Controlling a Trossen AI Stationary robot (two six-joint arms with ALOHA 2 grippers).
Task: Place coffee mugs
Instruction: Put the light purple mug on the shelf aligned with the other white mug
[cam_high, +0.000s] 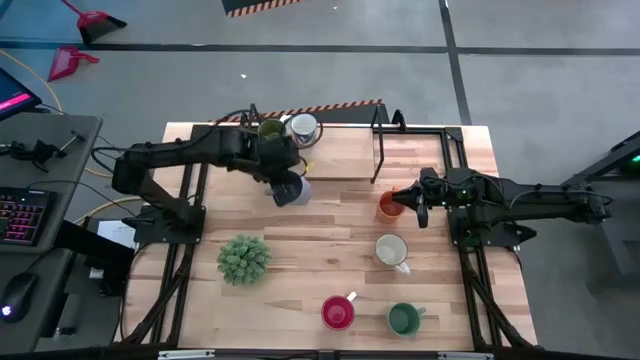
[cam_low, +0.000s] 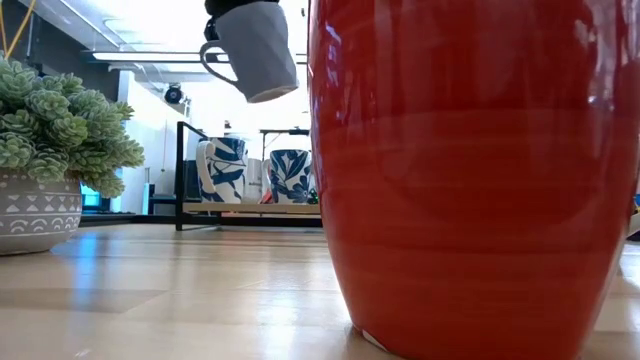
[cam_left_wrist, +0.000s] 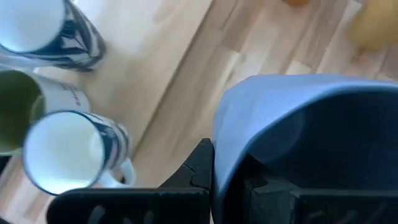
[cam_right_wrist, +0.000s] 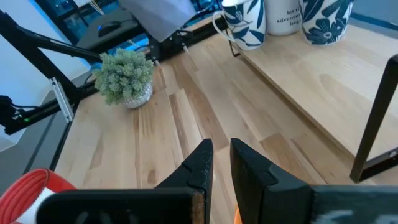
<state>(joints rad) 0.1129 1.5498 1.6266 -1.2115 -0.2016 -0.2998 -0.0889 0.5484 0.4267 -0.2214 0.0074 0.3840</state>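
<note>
My left gripper (cam_high: 283, 183) is shut on a pale blue-grey mug (cam_high: 292, 190), held high above the table in front of the wooden shelf (cam_high: 340, 165); the low view shows this mug (cam_low: 255, 50) tilted in the air. On the shelf stand an olive green mug (cam_high: 270, 128) and a blue-patterned white mug (cam_high: 303, 128). An orange mug (cam_high: 388, 206), a white mug (cam_high: 390, 250), a red mug (cam_high: 337, 312) and a green mug (cam_high: 403, 318) stand on the table. My right gripper (cam_right_wrist: 221, 167) waits above the orange mug, a narrow gap between its fingers, holding nothing. My left gripper pinches the mug's wall at the rim (cam_left_wrist: 221, 140), one finger (cam_left_wrist: 199, 168) outside and the other inside the hollow. The fingers come from above, slanting down. The mug hangs lifted clear and tilted, its handle (cam_low: 213, 62) toward the table's left and its base (cam_low: 275, 92) lowest.
A bushy potted plant (cam_high: 244, 258) stands left of centre. A black metal frame (cam_high: 378, 150) rises at the shelf's right end. Bare wood lies between the plant and the shelf.
</note>
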